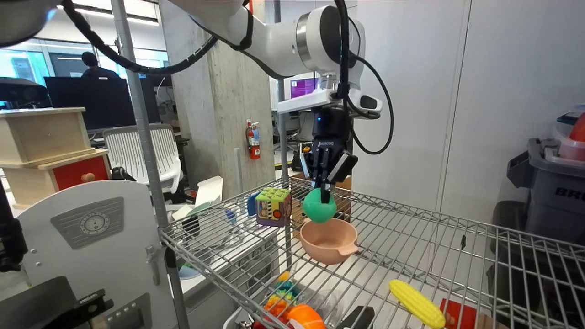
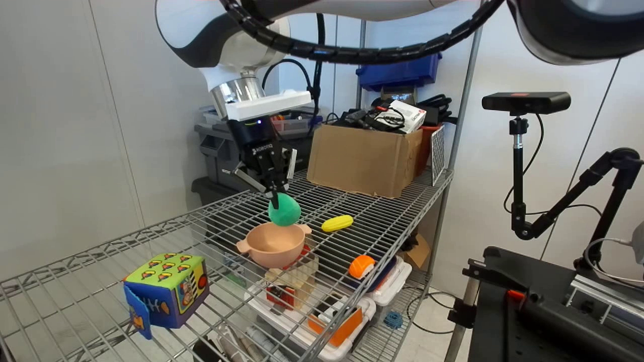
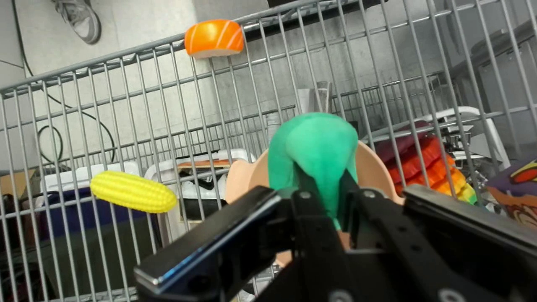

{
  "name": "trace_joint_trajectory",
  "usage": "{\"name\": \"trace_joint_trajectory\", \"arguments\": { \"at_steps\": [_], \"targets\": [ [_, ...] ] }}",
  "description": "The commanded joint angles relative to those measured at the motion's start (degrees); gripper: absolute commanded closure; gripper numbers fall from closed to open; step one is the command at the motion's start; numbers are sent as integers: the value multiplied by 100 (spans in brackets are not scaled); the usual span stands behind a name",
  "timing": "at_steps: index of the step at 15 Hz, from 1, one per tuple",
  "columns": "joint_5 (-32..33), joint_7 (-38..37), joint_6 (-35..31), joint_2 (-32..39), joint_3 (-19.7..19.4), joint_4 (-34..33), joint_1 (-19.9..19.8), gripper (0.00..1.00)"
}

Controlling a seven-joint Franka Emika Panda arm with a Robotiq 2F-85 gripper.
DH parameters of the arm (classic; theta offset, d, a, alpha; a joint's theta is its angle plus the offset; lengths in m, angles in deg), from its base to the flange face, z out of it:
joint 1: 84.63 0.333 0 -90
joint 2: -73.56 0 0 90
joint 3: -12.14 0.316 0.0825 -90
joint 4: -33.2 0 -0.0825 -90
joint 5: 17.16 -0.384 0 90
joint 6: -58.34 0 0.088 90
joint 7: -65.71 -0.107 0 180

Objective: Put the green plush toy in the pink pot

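Note:
The green plush toy (image 1: 318, 206) is squeezed between the fingertips of my gripper (image 3: 325, 186). In the wrist view the toy (image 3: 321, 142) bulges around the two black fingers. The pink pot (image 1: 325, 244) stands upright on the wire shelf, with a small handle on each side. In both exterior views the toy hangs just over the pot, near its rim; it also shows in an exterior view (image 2: 285, 211) above the pot (image 2: 274, 246). In the wrist view the toy and fingers hide most of the pot (image 3: 374, 172). The visible part of the pot's inside is bare.
A yellow corn toy (image 2: 337, 223) and an orange sushi toy (image 2: 361, 266) lie on the wire shelf (image 1: 388, 201). A colourful cloth cube (image 2: 166, 289) sits beside the pot. A cardboard box (image 2: 359, 158) stands at the shelf's far end. Metal posts (image 1: 141, 114) rise at the corners.

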Motion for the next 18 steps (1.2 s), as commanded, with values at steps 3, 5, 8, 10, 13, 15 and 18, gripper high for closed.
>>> {"name": "trace_joint_trajectory", "arguments": {
  "at_steps": [3, 5, 8, 10, 13, 15, 18],
  "targets": [
    [-22, -47, 21, 211, 5, -333, 33, 96],
    [-5, -14, 0, 225, -4, -337, 37, 96],
    [12, 2, 51, 225, -13, -325, 39, 85],
    [27, -42, 78, 230, -31, -320, 46, 59],
    [33, -67, 98, 232, -38, -317, 50, 39],
    [37, -75, 89, 235, -43, -320, 54, 24],
    [39, -74, 58, 244, -48, -326, 51, 4]
  ]
}}
